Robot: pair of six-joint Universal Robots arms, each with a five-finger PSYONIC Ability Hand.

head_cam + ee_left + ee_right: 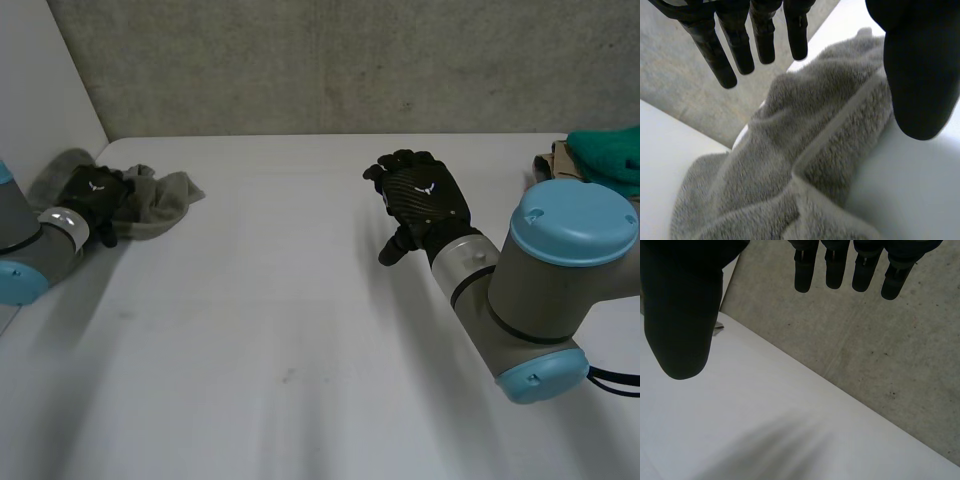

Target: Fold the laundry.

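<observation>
- The left hand is at the far left side of the white table, with its forearm coming in low from the left edge.
- This hand is over the left part of a grey towel, with its back turned up.
- In the left wrist view its fingers are straight and a little spread, and the thumb stands well apart from them. Nothing is clasped between them.
- The grey towel lies crumpled under the palm and fingertips of this hand. I cannot tell if the hand touches the cloth.
- The towel is near the far left corner of the table, and its right part spreads out beyond the hand.
- The right hand is above the bare table, right of the middle. Its arm rises from the near right side, and the hand points toward the concrete wall.
- In the right wrist view its fingers are extended and the thumb is wide apart. The hand has hold of nothing.
- At the far right edge a green cloth lies on a beige cloth, well apart from both hands.
</observation>
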